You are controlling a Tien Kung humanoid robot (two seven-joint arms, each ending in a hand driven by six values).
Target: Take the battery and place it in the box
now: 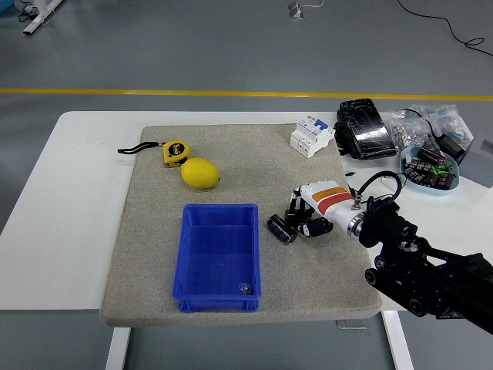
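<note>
The battery (281, 229), a short black cylinder, lies on the grey mat (154, 231) just right of the blue box (219, 250). My right hand (302, 220), white-backed with an orange stripe and black fingers, rests right beside the battery's right end. Its fingers (296, 218) are closing around a second dark cylinder, just right of the battery. The battery shows almost whole, left of the fingertips. The box stands open-topped at the mat's front, with a small shiny item (244, 288) in its near right corner. My left arm is out of view.
A lemon (200, 173) and a yellow tape measure (175, 153) lie behind the box. A white circuit breaker (311, 136), a black pouch (362, 128), bagged parts (431, 123) and a blue bowl of capacitors (429, 169) sit at the back right.
</note>
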